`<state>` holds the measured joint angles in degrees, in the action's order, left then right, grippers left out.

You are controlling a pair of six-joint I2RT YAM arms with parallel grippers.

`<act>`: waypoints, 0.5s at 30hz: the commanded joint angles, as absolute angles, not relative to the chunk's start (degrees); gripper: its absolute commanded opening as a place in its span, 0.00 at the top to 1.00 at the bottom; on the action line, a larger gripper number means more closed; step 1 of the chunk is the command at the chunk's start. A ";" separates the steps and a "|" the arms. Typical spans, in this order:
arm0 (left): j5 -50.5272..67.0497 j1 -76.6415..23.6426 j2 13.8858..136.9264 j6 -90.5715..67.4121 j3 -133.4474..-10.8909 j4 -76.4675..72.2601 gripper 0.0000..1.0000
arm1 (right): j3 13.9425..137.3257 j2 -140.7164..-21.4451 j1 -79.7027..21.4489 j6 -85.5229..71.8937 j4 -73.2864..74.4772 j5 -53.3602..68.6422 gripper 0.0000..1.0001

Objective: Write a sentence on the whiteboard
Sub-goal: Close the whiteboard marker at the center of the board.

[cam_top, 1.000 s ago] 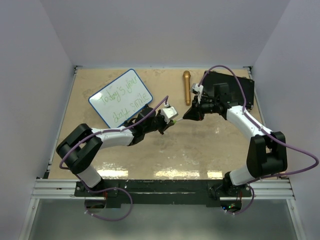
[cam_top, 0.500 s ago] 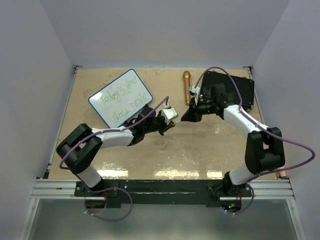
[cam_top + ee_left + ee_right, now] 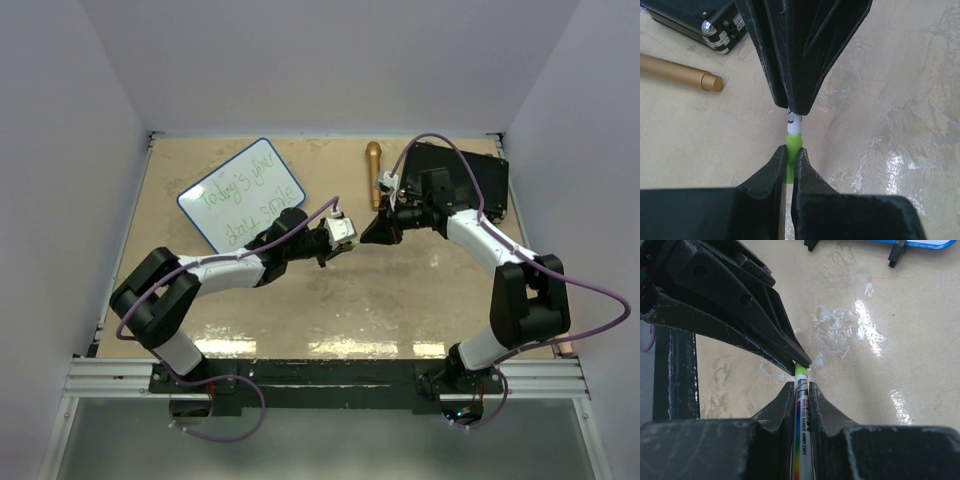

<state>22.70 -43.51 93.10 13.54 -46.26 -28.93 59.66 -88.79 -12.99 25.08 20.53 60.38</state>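
The whiteboard (image 3: 240, 195) lies at the back left, tilted, with green handwriting on it; its blue rim (image 3: 920, 244) and black clips show at the top of the right wrist view. My left gripper (image 3: 350, 236) (image 3: 790, 150) is shut on the marker's green cap (image 3: 793, 142). My right gripper (image 3: 368, 236) (image 3: 801, 385) is shut on the white marker (image 3: 802, 430), along its barrel. The two grippers meet tip to tip above the table's middle, and the green cap (image 3: 800, 371) sits on the marker's end between them.
A gold microphone (image 3: 373, 173) (image 3: 675, 70) lies at the back centre. A black case (image 3: 465, 180) (image 3: 695, 17) lies at the back right, behind my right arm. White walls stand on the left, back and right sides of the table.
My right gripper has moved a little left with the marker, closing the gap to my left gripper. The left gripper has risen slightly.
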 commanded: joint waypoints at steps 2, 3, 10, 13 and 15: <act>31.98 -43.24 92.02 15.66 -56.41 -39.46 1.00 | 60.64 -89.47 -16.26 25.67 22.24 65.39 1.00; 32.60 -43.50 92.46 15.04 -58.25 -40.51 1.00 | 60.64 -89.73 -16.61 25.40 21.98 64.87 1.00; 33.57 -46.40 95.36 12.66 -65.21 -42.27 1.00 | 60.29 -91.22 -17.49 22.85 19.51 63.46 1.00; 33.75 -46.84 95.62 10.55 -65.92 -45.34 1.00 | 60.47 -92.11 -17.49 22.68 19.51 63.11 1.00; 33.92 -46.85 95.62 8.19 -65.83 -48.58 1.00 | 60.29 -92.20 -17.49 21.98 18.72 63.02 1.00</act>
